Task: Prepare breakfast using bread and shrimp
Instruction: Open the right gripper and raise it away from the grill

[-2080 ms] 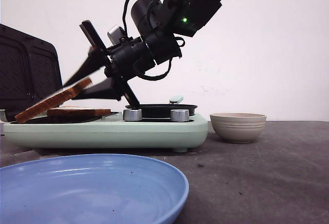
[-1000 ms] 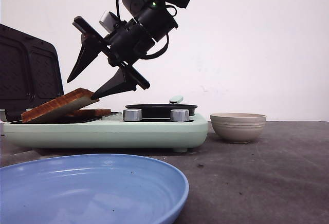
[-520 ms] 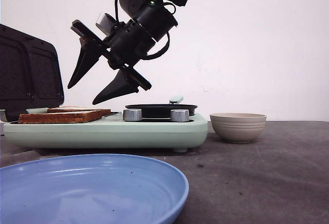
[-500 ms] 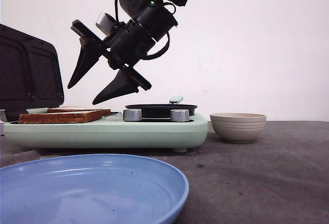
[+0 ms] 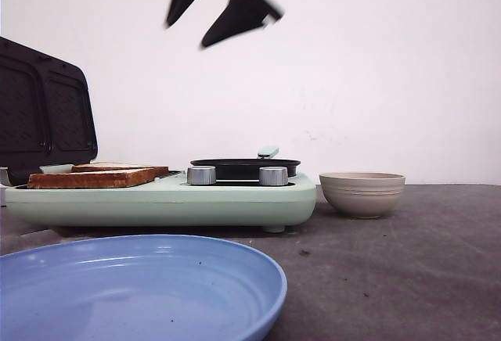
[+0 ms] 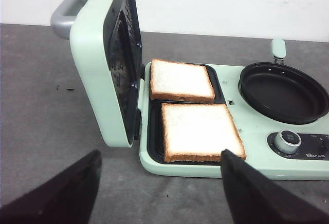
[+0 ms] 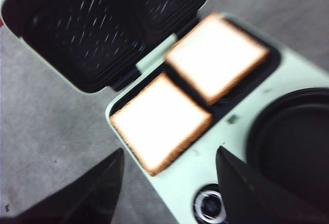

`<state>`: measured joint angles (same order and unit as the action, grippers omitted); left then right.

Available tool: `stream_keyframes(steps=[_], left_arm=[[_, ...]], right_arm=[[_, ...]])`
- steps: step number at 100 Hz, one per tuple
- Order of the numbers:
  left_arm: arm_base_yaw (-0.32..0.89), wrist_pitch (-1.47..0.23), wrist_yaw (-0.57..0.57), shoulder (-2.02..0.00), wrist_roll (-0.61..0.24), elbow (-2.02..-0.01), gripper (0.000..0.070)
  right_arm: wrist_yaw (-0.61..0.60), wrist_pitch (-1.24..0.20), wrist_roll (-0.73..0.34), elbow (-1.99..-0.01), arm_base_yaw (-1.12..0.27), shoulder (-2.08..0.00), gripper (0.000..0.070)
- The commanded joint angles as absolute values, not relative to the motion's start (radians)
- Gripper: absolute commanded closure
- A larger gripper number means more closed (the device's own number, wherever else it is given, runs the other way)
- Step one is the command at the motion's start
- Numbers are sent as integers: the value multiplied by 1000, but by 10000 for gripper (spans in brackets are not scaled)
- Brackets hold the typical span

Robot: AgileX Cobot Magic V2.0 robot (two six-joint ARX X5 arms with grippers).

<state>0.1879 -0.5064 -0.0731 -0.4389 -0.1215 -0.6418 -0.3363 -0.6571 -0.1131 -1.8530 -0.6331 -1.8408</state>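
Note:
Two slices of bread lie flat side by side in the open mint-green sandwich maker (image 5: 164, 204): one slice (image 6: 201, 131) (image 7: 160, 121) near its front edge, the other (image 6: 181, 80) (image 7: 217, 55) behind it. From the front they show as brown crust edges (image 5: 94, 177). My right gripper (image 5: 186, 34) (image 7: 170, 150) is open and empty, blurred, high above the maker. My left gripper (image 6: 160, 154) is open and empty, off the maker's front-left corner, and does not show in the front view. The shrimp is out of view.
The maker's lid (image 5: 43, 114) (image 6: 103, 64) stands open at the left. A black pan (image 5: 245, 167) (image 6: 282, 93) sits in the maker's right half behind two knobs (image 5: 202, 175). A beige bowl (image 5: 362, 192) stands to its right, contents hidden. A blue plate (image 5: 141, 286) lies nearest.
The right gripper opened and let go of the tilted slice, which dropped flat into the maker. It then rose up and to the right, to the top of the front view.

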Motion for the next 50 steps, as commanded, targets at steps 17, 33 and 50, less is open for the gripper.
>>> stream_keyframes(steps=[17, 33, 50], left_arm=[[190, -501, -75, -441, -114, -644, 305], [190, -501, -75, -441, -114, -644, 305], [190, -501, -75, -441, -114, -644, 305]], right_arm=[[-332, -666, -46, -1785, -572, -1696, 352], [-332, -511, -44, -1484, -533, -1492, 352], [-331, -334, -46, -1116, -495, -1235, 362]])
